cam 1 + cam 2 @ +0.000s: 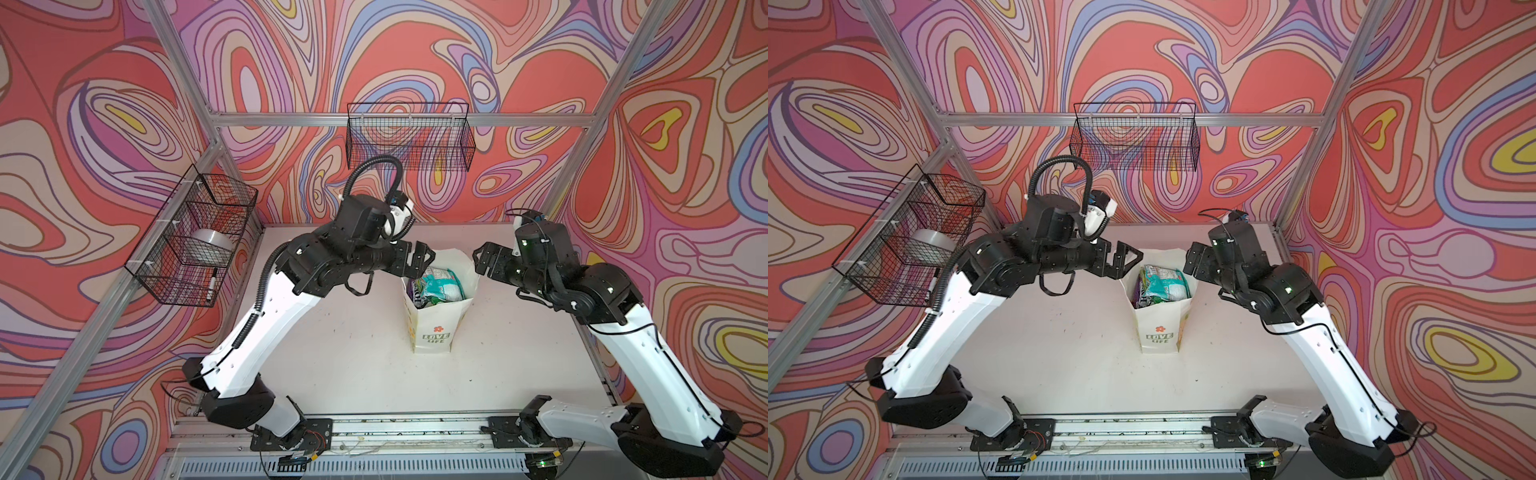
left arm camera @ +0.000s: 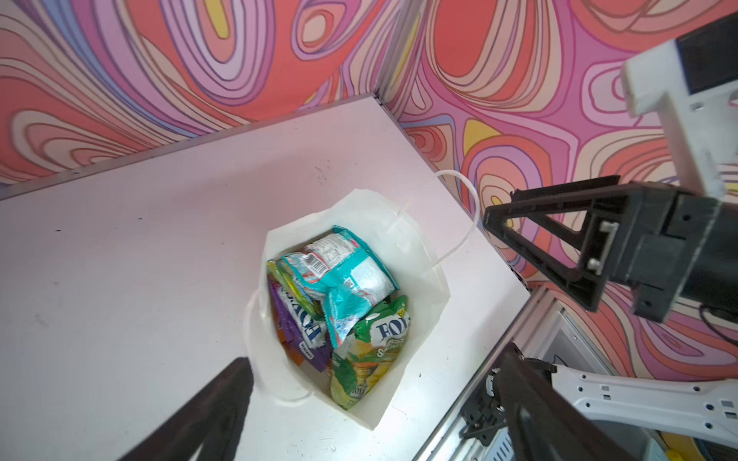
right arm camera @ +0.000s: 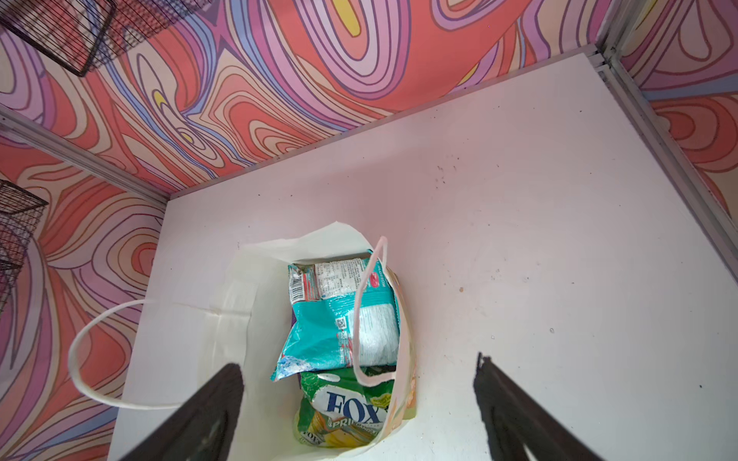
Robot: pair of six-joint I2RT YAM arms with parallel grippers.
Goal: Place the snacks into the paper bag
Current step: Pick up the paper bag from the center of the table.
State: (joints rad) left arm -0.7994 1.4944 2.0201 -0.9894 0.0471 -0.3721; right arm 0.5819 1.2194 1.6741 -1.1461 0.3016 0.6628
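Left gripper [image 1: 419, 258] and right gripper [image 1: 484, 261] both stand with jaws spread wide and nothing between them. They sit one at each side of the paper bag's [image 1: 432, 328] mouth, close by its rim; whether either touches the paper cannot be told.

The paper bag stands upright near the middle of the white counter [image 1: 353, 332], its "LOVE LIFE" print and red flower facing the arm bases. The snacks are inside it. A teal packet [image 3: 339, 327] lies on top, printed back upward. Under it, a green packet [image 3: 351, 407] marked "FOX'S" leans against one wall and a purple packet [image 2: 295, 323] stands on edge against another. In the right wrist view, one cord handle [image 3: 365, 311] droops across the teal packet and the other cord handle [image 3: 80, 359] hangs outward over the counter.

A black wire basket [image 1: 409, 137] hangs on the back wall. Another wire basket [image 1: 166, 270] on the left wall holds a grey roll [image 1: 212, 243] and a marker [image 1: 212, 284].
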